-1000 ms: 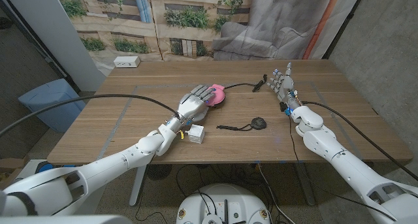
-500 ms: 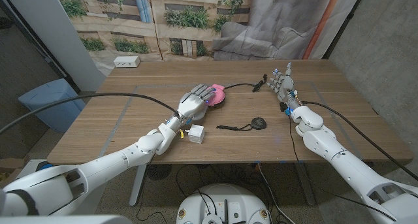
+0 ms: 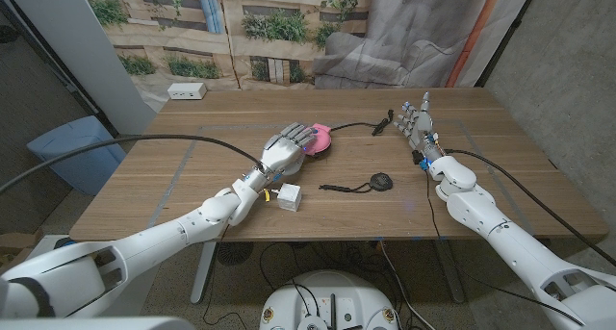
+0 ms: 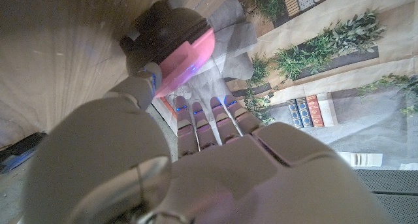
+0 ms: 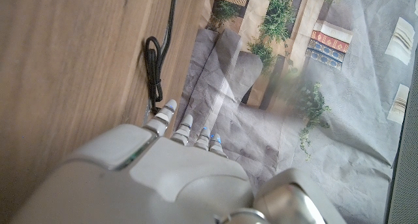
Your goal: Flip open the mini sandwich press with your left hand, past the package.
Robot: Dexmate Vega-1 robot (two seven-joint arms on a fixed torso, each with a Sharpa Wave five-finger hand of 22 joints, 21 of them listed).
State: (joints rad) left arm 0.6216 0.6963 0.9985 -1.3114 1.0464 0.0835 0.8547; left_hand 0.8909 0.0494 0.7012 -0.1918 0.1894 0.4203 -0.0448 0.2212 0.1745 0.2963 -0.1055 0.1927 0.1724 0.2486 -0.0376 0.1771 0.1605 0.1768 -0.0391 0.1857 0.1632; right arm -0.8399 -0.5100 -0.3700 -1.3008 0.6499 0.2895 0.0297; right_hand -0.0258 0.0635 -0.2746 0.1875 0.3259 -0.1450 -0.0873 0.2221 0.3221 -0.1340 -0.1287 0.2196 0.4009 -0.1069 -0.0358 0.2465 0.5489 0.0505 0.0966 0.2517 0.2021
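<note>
Looking down from the head camera, the left hand (image 3: pixel 288 147) reaches over the wooden table (image 3: pixel 192 181) and holds its fingers close together at the pink sandwich press (image 3: pixel 319 139), which sits near the table's middle. A small white package (image 3: pixel 287 196) stands on the near side of the press, just beside the left wrist. To the right of the press lies a small round black object (image 3: pixel 381 182) with a strap, and a black cable (image 3: pixel 361 126) runs from the press toward the right hand (image 3: pixel 417 124), which stands upright on its edge well to the right of the press, fingers apart and holding nothing. A white box (image 3: pixel 186 90) sits at the table's far left corner, well away from the press. From the left wrist camera, the left hand's fingers (image 4: pixel 208 119) reach over the press (image 4: pixel 186 57), its pink lid showing above a dark body; whether the lid is actually gripped cannot be told. From the right wrist camera, the right hand's fingertips (image 5: pixel 185 126) point past the table edge, empty, with a coiled stretch of the black cable (image 5: pixel 154 70) lying just beside them.
</note>
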